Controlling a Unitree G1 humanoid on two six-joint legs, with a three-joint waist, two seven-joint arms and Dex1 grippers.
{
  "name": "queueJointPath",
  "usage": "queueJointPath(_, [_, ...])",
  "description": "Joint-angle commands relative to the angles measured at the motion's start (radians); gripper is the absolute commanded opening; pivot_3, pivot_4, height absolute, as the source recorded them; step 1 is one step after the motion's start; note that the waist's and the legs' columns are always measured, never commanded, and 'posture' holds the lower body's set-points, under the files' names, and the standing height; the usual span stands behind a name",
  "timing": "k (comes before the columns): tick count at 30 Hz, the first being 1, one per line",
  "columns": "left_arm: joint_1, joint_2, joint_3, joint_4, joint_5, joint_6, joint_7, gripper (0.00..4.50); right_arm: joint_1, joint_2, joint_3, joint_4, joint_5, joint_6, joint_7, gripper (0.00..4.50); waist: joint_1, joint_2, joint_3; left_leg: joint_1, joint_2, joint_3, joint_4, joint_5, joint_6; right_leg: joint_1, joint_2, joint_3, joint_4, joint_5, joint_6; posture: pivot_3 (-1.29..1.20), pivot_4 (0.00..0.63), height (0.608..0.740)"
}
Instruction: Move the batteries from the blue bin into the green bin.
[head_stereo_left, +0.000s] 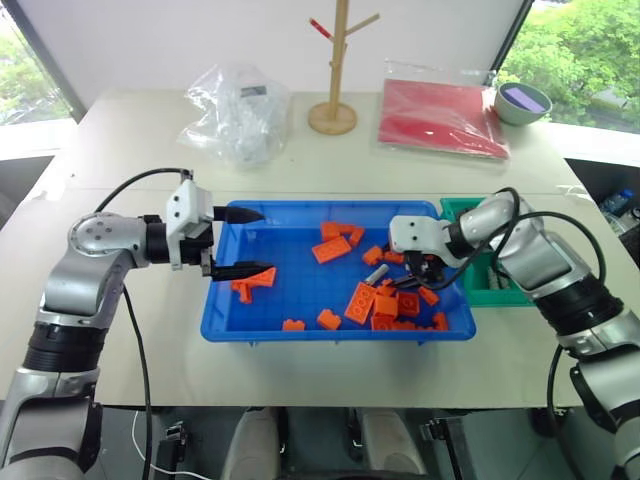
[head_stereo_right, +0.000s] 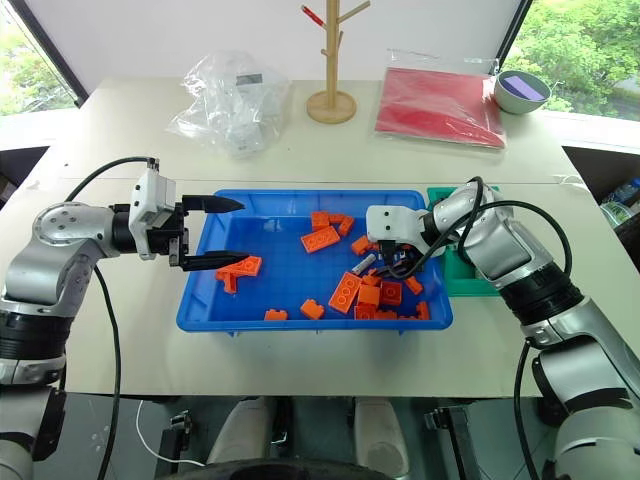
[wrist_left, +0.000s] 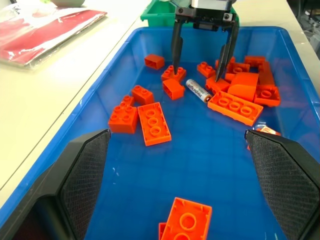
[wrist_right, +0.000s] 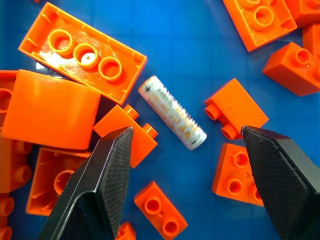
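Blue bin (head_stereo_left: 250, 325): battery (wrist_right: 172, 113) between right claw (wrist_right: 187, 175) fingers

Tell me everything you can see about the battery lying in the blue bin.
The battery is a small silver-grey metal cylinder with faint printed lettering along its side. It lies flat on the floor of the blue bin, among the orange bricks on the bin's right side, with bricks close around it; whether any touches it is hard to tell. The right end effector hangs over it, fingers spread to either side, not touching it. Nothing holds it yet.
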Motion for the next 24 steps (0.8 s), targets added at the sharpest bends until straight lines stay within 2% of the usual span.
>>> queueJointPath(1, [-0.029,0.006,0.02,-0.01,-0.015,-0.012,-0.001,4.5,-0.018,0.011,-0.016,-0.007,-0.007,0.014,0.014,3.54,0.0,0.0,0.0,0.0,0.0,0.0,0.0,0.0,0.0,0.0,0.0,0.0,0.0,0.0,0.0,0.0,0.15,0.736])
queueJointPath(6, [-0.032,0.009,0.019,-0.003,-0.013,-0.016,-0.008,4.5,-0.067,0.036,-0.033,-0.009,0.012,0.048,0.034,3.54,-0.001,0.0,0.0,0.0,0.0,0.0,0.0,0.0,0.0,0.0,0.0,0.0,0.0,0.001,0.001,0.0,0.15,0.736])
queueJointPath(10, [-0.039,0.005,0.013,0.0,-0.01,-0.017,-0.008,4.5,-0.092,0.057,-0.003,0.087,-0.043,-0.049,0.024,3.54,0.001,0.0,0.0,0.0,0.0,0.0,0.0,0.0,0.0,0.0,0.0,0.0,0.0,0.001,0.001,0.0,0.15,0.736])
queueJointPath(13, [-0.037,0.005,0.013,-0.007,-0.011,-0.014,-0.006,4.5,-0.09,0.063,-0.004,0.104,-0.045,-0.057,0.047,2.25,0.002,0.0,0.0,0.0,0.0,0.0,0.0,0.0,0.0,0.0,0.0,0.0,0.0,0.001,0.001,0.0,0.15,0.736])
queueJointPath(24, [-0.018,0.022,0.026,-0.028,-0.015,-0.006,-0.001,4.5,-0.075,0.057,-0.021,0.078,-0.054,-0.069,0.083,2.25,0.0,0.0,0.0,0.0,0.0,0.0,0.0,0.0,0.0,0.0,0.0,0.0,0.0,0.001,0.002,0.0,0.15,0.736])
